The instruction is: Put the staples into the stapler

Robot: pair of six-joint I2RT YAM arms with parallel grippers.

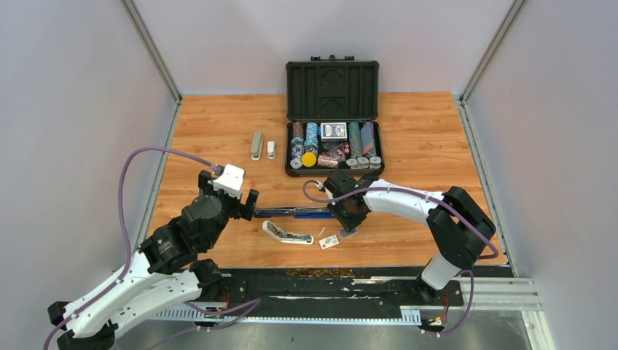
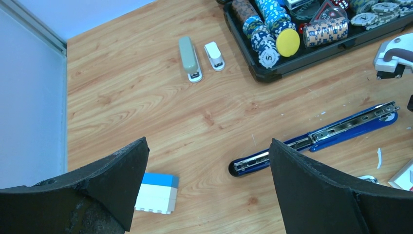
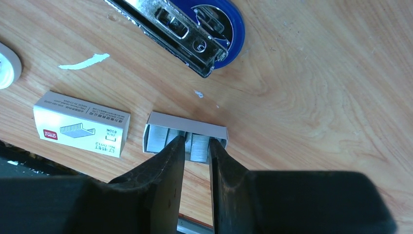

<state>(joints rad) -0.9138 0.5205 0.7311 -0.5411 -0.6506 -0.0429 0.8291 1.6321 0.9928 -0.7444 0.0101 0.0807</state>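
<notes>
The blue stapler (image 1: pixel 291 212) lies opened out flat at mid-table, its silver rail (image 2: pixel 316 139) facing up; its round blue end (image 3: pixel 229 29) shows at the top of the right wrist view. The staples (image 3: pixel 198 148) are silvery ribbed blocks in a small white open tray (image 3: pixel 187 123). My right gripper (image 3: pixel 197 141) points down into that tray, its two fingers closing around one staple block. My left gripper (image 2: pixel 208 142) hovers wide open over bare wood, just left of the stapler's near end, holding nothing.
A white staple box with a red mark (image 3: pixel 80 124) lies left of the tray. A white curved stapler part (image 1: pixel 286 234) sits nearby. A grey-olive stapler (image 1: pixel 256 145), a small white stapler (image 1: pixel 271 149) and an open poker-chip case (image 1: pixel 333 87) stand behind. A blue-and-white block (image 2: pixel 157 193) lies below my left gripper.
</notes>
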